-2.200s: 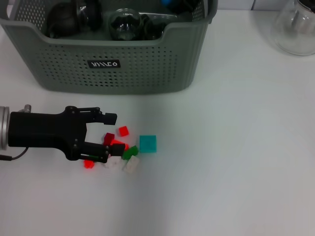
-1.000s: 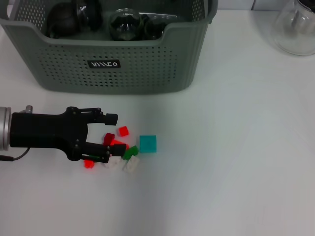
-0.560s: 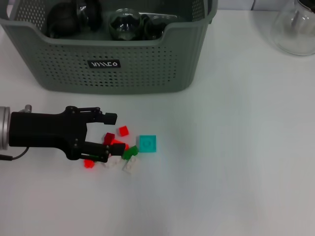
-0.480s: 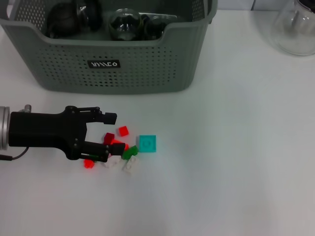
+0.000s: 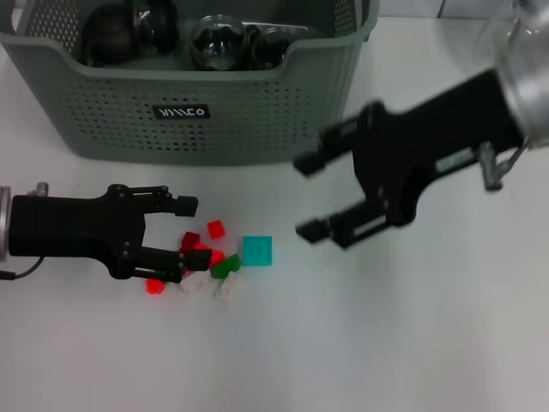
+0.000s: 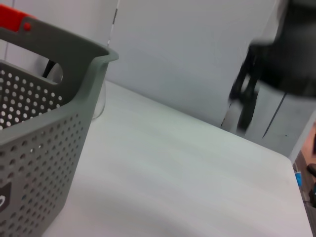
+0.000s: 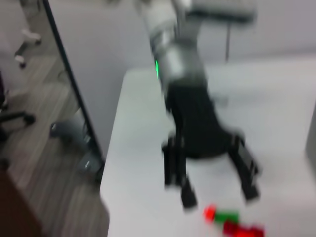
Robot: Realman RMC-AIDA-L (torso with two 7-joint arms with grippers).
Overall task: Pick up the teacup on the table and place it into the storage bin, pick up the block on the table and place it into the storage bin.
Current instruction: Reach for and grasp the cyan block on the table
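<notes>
Lying low over the white counter, the left hand reaches in from the left, fingers spread, empty. One fingertip hangs over the scattered blocks: red, dark red, green and white pieces in a loose cluster, with a teal block just beside them on the right. A small red block lies below the hand, slightly apart from the cluster. Behind these stands the bin, its label facing front; dark rounded items and a glassy one rest inside. No teacup can be identified with certainty. Right of the teal block, the right hand hangs above the counter, fingers spread wide, empty, its outline blurred. A glass vessel stands at the far right corner.
</notes>
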